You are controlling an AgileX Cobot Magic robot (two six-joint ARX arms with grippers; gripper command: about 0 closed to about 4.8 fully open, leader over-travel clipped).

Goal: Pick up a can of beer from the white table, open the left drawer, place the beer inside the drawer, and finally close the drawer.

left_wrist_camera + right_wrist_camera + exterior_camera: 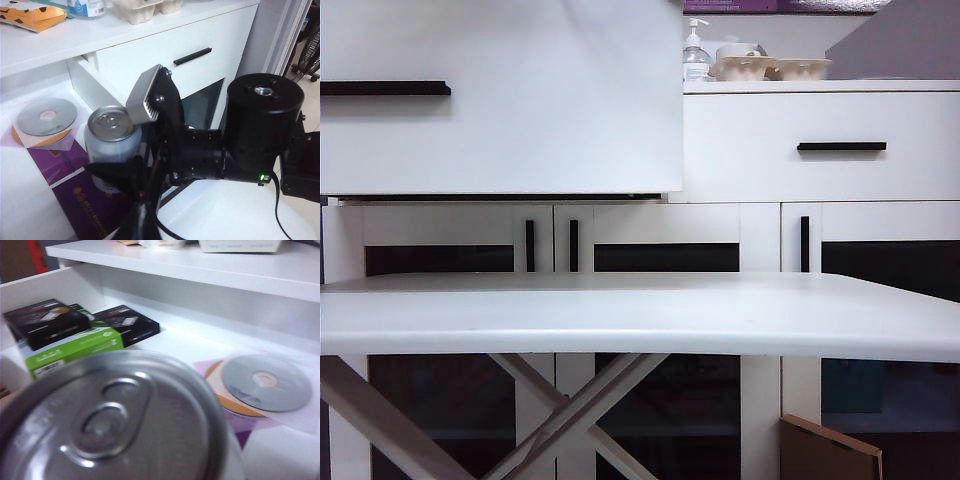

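Observation:
The silver can of beer point(111, 131) stands upright over the open left drawer point(520, 110), just above a purple box point(92, 207) lying in it. My right gripper point(122, 137) is shut on the can, one ribbed finger point(146, 98) against its side near the rim. In the right wrist view the can's top point(120, 420) fills the near picture and hides the jaws. My left gripper point(141, 212) is shut on nothing, raised by the open drawer, high above the level of the white table point(640, 315). Neither arm shows in the exterior view.
Inside the drawer lie a CD point(265, 382), a green box point(75, 347) and black boxes point(45, 320). The second drawer front point(840, 146) is shut. A pump bottle point(696, 55) and egg cartons point(770, 68) stand on the cabinet top. Cardboard point(830, 455) leans below.

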